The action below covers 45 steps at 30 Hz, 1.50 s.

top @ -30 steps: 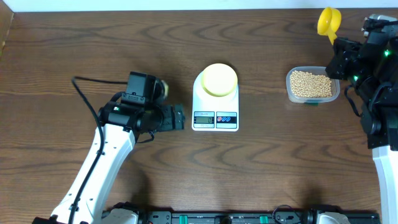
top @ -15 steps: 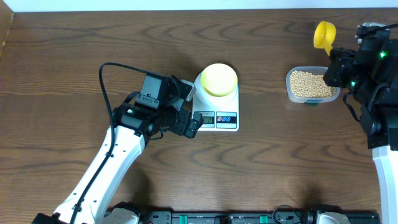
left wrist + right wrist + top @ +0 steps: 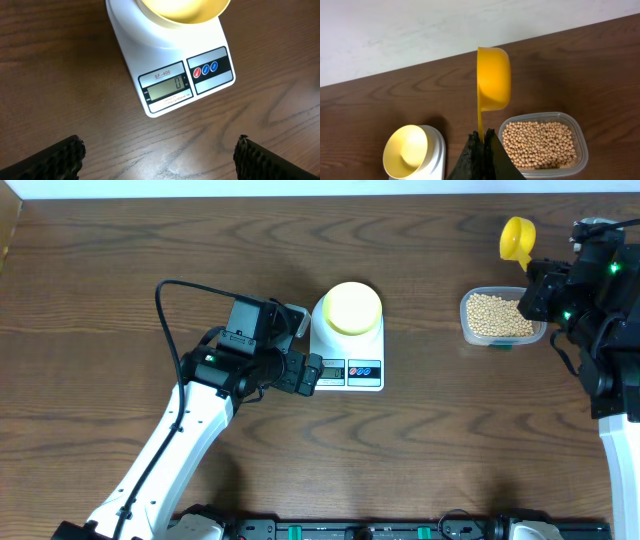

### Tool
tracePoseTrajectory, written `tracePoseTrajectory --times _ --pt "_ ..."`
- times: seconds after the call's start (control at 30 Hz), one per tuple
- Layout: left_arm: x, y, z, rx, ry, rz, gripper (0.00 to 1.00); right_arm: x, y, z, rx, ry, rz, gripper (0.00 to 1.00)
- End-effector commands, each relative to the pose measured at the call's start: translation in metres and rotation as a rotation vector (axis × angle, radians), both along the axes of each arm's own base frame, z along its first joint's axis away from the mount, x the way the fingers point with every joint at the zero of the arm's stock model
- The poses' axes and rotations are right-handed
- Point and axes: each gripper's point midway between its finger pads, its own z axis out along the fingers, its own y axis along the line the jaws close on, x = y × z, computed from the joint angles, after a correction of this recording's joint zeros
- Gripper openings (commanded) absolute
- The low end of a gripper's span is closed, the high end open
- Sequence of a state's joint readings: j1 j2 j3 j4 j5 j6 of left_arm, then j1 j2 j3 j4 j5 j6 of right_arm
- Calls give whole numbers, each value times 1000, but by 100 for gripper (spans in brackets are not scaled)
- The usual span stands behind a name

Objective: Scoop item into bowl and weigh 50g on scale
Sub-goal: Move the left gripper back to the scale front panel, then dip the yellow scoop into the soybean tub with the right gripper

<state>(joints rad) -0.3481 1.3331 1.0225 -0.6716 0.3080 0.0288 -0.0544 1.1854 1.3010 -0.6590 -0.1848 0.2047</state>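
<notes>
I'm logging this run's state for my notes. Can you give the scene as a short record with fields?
bowl: on the scale, empty
display: reads 0
beans: in the clear tub, right of the scale
scoop: handle clamped in the right end effector, cup outside the tub
left end effector: open, empty, facing the scale's display

You had the left gripper [image 3: 308, 374] just beside the front-left corner of the scale [image 3: 346, 345], jaws spread wide over bare tabletop [image 3: 60, 75] before the display. The scale body and the bowl [image 3: 354, 308] on its platform barred any straight push forward. Between the scale and the tub [image 3: 465, 320] lay an open strip of tabletop, and the yellow scoop [image 3: 518, 238], pinched by its handle in the right gripper [image 3: 482, 145], stood raised beyond the tub's far edge, leaving the beans [image 3: 537, 145] uncovered from above.
</notes>
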Motion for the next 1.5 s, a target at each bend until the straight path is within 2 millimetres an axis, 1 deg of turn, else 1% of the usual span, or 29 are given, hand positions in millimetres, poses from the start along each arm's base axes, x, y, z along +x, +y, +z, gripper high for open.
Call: tracePoseTrajectory --times 0.0,0.1,0.23,0.5,0.73,0.8,1.03,1.13,1.23,1.33,1.47 --pt "3 1 0 8 -3 12 97 2 0 7 14 -12 -2 1" --pt "2 -1 0 2 -4 -1 97 2 0 7 14 -11 -2 1" --pt "1 -5 2 1 -27 -75 97 1 0 6 14 -9 -2 1" --pt "0 -6 2 -3 -25 -76 97 0 -2 3 7 6 -14 2" --pt "0 -6 2 -2 -25 -76 97 -1 -31 -7 -98 44 -142 1" --pt "0 -6 2 -2 -25 -76 97 2 -37 -17 -142 75 -152 1" --pt "0 -6 2 -2 -25 -76 97 12 -47 -55 -217 197 -115 1" --pt "0 -6 2 -2 -25 -76 97 12 -59 -79 -217 284 -132 1" --pt "0 -6 2 -2 -25 -76 97 11 -68 -94 -207 333 -129 1" --pt "0 -6 2 -2 -25 -76 97 13 -67 -113 -152 379 -39 1" --pt "0 -6 2 -2 -25 -76 97 16 -68 -128 -104 413 -20 1"
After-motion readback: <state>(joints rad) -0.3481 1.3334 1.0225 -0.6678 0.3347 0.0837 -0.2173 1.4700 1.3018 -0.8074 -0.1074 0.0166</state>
